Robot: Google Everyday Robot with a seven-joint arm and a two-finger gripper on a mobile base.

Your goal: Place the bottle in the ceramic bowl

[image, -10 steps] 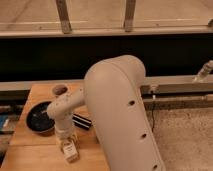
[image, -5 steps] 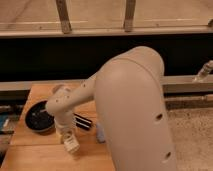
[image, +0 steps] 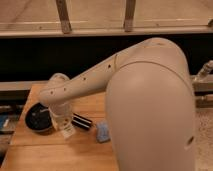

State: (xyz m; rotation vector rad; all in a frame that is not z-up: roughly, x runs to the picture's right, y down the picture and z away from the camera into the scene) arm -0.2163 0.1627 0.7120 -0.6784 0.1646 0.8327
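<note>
table (image: 45, 155): wooden top carrying all the things
ceramic bowl (image: 36, 120): dark, shallow and round, near the left edge of the table; its right side is partly covered by the wrist
arm (image: 145, 100): cream-coloured, fills the right foreground; the forearm reaches left and down over the table
end effector (image: 63, 124): under the wrist, just right of the ceramic bowl; judged to be shut with no bottle in it, though the wrist hides most of the fingers
white block: small, with a pale label, part of the end effector, between the bowl's rim and the black ribbed bar (image: 81, 122)
blue object (image: 102, 132): small, lying right of the bar
step in hand: raising the shut end effector, without the bottle
good practice: hold the bottle's base above the near rim, travel left until it is over the bowl's centre, lower it close to the bowl's floor, and only then part the fingers; released from height, it could roll out of so shallow a dish
</note>
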